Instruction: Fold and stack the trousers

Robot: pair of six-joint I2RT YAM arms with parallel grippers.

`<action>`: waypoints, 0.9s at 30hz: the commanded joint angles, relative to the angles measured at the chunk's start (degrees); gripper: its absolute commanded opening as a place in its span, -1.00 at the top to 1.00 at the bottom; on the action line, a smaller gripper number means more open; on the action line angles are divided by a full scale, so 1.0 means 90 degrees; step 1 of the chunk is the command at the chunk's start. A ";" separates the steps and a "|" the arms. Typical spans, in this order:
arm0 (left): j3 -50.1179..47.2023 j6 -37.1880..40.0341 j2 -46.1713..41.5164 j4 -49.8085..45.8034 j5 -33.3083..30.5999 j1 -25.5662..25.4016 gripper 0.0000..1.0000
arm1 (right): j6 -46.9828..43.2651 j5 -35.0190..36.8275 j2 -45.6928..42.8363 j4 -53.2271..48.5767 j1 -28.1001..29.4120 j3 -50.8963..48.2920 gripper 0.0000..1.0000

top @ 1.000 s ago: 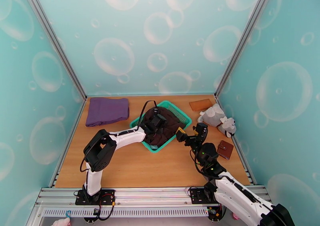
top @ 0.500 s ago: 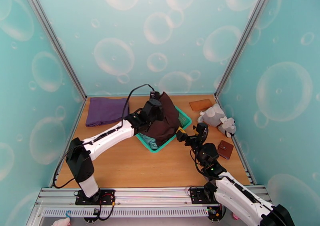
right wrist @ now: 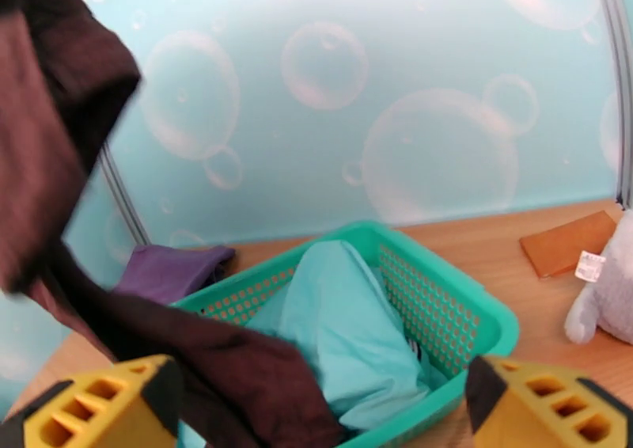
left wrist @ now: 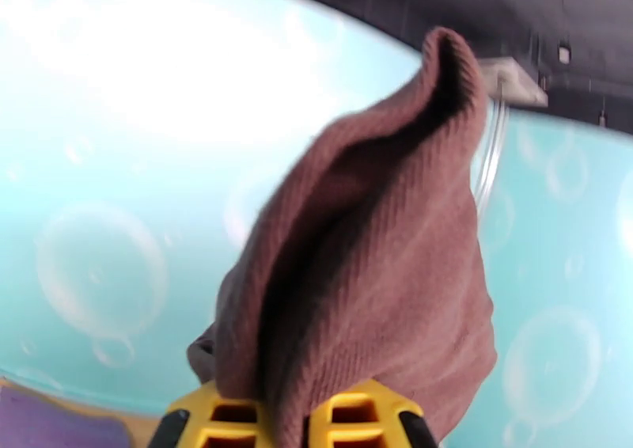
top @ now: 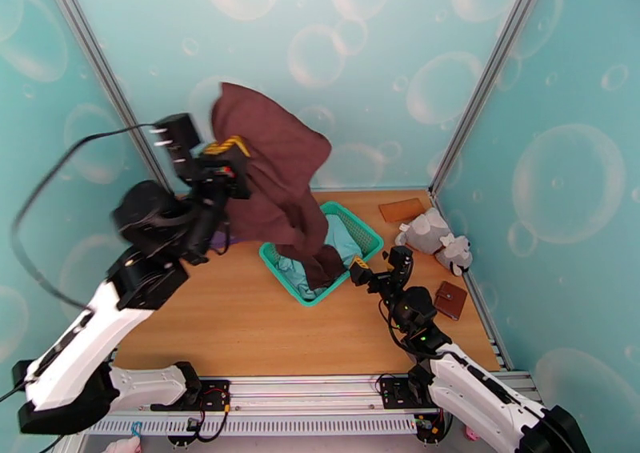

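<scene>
Swinging up and to the left over the last half second, the left arm has lifted the trousers most of the way out of the green mesh basket. It now stands high above the worktop, where earlier it reached low over the basket. The arm is blurred in the top view.

The left fingers are clamped on a bunch of the dark brown fabric. In the left wrist view the two yellow tips sit close together, with the ribbed cloth pinched between them and rising in a tall fold above. From that grip the trousers hang down in a long drape. Their lower end still trails into the near-left part of the basket, and in the right wrist view it falls across the basket's near-left rim.

With the brown cloth raised, a pale teal garment lies uncovered inside the basket.

The right arm has hardly shifted. The right fingers are spread wide and hold nothing, low over the worktop just beside the basket's near-right corner.

A purple cloth lies at the far left of the worktop. A grey-and-white plush toy sits at the far right, with a flat tan piece just beyond it. A brown wallet lies near the right edge, beside the right arm.
</scene>
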 commanded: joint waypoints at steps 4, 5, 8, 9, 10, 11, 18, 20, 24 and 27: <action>-0.0328 0.0726 -0.0972 0.0799 -0.0839 -0.0005 1.00 | -0.1074 0.0201 0.0705 -0.0037 0.1093 0.0569 -0.90; -0.0411 0.0815 -0.1085 0.0797 -0.1005 -0.0005 1.00 | -0.1242 0.0256 0.0863 -0.0092 0.1316 0.0668 -0.89; -0.0780 0.1133 -0.1441 0.1150 -0.1360 -0.0005 1.00 | -0.1646 0.0749 0.1328 -0.0173 0.1883 0.0900 -0.89; -0.0803 0.1210 -0.1549 0.1274 -0.1409 -0.0002 1.00 | -0.1718 0.0773 0.1466 -0.0187 0.1981 0.0947 -0.89; -0.0763 0.1262 -0.1600 0.1343 -0.1498 -0.0005 1.00 | -0.1768 0.0744 0.1602 -0.0190 0.2072 0.1011 -0.89; -0.0639 0.1305 -0.1606 0.1297 -0.1557 -0.0005 1.00 | -0.1808 0.0669 0.1731 -0.0198 0.2136 0.1062 -0.89; -0.0050 0.1835 -0.1344 0.0997 -0.1879 -0.0005 1.00 | -0.2130 0.1078 0.2590 -0.0648 0.2667 0.1643 -0.89; -0.0005 0.2007 -0.1308 0.1160 -0.1884 -0.0005 1.00 | -0.2127 0.1114 0.2806 -0.0798 0.2763 0.1808 -0.89; 0.0166 0.1864 -0.1144 0.0668 -0.2090 -0.0005 1.00 | -0.2184 0.1277 0.3402 -0.1214 0.2982 0.2244 -0.79; -0.0179 0.1738 -0.1254 0.0563 -0.2110 -0.0006 1.00 | -0.2301 0.1373 0.3928 -0.1741 0.3171 0.2708 -0.68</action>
